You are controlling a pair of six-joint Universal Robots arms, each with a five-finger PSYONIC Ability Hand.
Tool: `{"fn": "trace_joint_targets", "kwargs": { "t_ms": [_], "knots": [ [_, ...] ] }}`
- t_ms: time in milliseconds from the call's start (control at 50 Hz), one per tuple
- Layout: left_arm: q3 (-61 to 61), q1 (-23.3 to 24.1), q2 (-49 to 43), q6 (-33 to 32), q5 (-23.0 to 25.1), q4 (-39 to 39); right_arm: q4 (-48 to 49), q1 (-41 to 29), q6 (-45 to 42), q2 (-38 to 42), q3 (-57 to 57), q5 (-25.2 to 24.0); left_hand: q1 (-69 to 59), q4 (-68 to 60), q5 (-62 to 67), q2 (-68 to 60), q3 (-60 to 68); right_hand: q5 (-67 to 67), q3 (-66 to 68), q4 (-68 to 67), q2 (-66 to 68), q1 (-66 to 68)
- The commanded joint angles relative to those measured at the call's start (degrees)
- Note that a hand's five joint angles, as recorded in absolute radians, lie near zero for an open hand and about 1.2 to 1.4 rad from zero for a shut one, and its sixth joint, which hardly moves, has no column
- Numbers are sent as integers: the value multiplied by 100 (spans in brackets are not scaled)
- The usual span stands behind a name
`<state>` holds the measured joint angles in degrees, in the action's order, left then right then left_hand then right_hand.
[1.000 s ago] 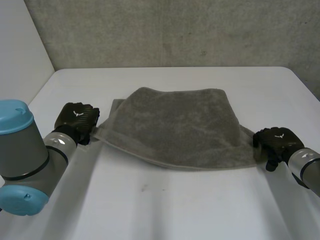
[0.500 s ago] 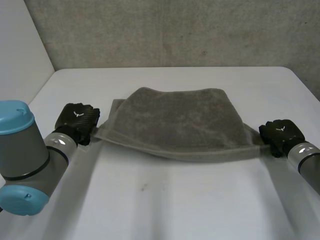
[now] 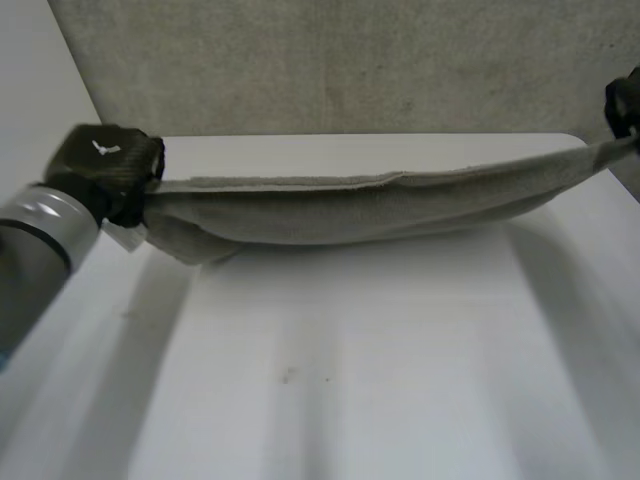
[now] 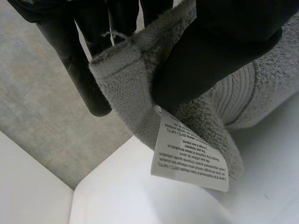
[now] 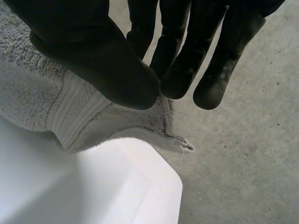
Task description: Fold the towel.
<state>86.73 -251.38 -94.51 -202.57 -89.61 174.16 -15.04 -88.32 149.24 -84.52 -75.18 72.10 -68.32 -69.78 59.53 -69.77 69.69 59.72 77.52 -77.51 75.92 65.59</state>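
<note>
In the head view the right hand (image 3: 624, 104) is cut by the picture's edge; a dark sliver shows where the towel (image 3: 380, 205) ends. In its wrist view the left hand (image 4: 224, 42) lays its thumb over the towel's corner, hiding the cloth beneath. The label (image 4: 190, 157) there bears print too small to read. The right thumb covers part of the towel's hem in its wrist view.
</note>
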Motion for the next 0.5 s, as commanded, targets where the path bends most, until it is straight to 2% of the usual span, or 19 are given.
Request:
{"fn": "trace_joint_targets", "kwargs": {
  "t_ms": [20, 80, 120, 200, 260, 300, 420, 440, 460, 480, 500],
  "knots": [
    [-587, -208, 214, -185, 40, -1332, -1695, -27, -439, -161, 944, -38, -1168, -1022, 1047, -1023, 1031, 1028, 248, -249, 408, 1441],
    [-605, -253, -74, -361, 32, -1333, -1924, -71, -826, 94, 952, -29, -1168, -1022, 1047, -1023, 1031, 1028, 248, -249, 408, 1441],
    [-613, -253, -363, -501, 23, -1324, -1924, -150, -1106, 688, 883, 102, -1168, -1022, 1047, -1023, 1031, 1028, 248, -249, 408, 1441],
    [-832, -271, -1356, -783, 5, -1131, -1915, -456, -1169, 1198, 899, 164, -1168, -1022, 1047, -1023, 1031, 1028, 248, -249, 408, 1441],
    [-1000, -253, -1693, -801, -21, -1034, -1766, -659, -1160, 1726, 1074, 444, -1168, -1022, 1047, -1023, 1031, 1028, 248, -249, 408, 1441],
    [-1463, -244, -2279, -836, -21, -946, -1546, -766, -1143, 2001, 1269, 604, -1168, -1022, 1047, -1023, 1031, 1028, 248, -249, 408, 1441],
    [-2512, -244, -2801, -801, -21, -700, -170, -1099, -1046, 2606, 1909, 1043, -1168, -1022, 1047, -1023, 1031, 1028, 248, -249, 408, 1441],
    [-2808, -218, -2801, -810, -13, -439, 330, -1152, -985, 2642, 2128, 1113, -1168, -1022, 1047, -1023, 1031, 1028, 248, -249, 408, 1441],
    [-3072, -201, -2784, -810, -13, -1, 335, -1152, -984, 2642, 2130, 1114, -1168, -1022, 1047, -1023, 1031, 1028, 248, -249, 408, 1441],
    [-3074, -200, -2783, -810, -13, 3, 866, -1161, -889, 2625, 2296, 1201, -1168, -1022, 1047, -1023, 1031, 1028, 248, -249, 408, 1441],
    [-3248, -192, -2757, -784, -4, 604, 1489, -1170, -696, 2547, 2410, 1262, -1168, -1022, 1047, -1023, 1031, 1028, 248, -249, 408, 1441]
  ]
}}
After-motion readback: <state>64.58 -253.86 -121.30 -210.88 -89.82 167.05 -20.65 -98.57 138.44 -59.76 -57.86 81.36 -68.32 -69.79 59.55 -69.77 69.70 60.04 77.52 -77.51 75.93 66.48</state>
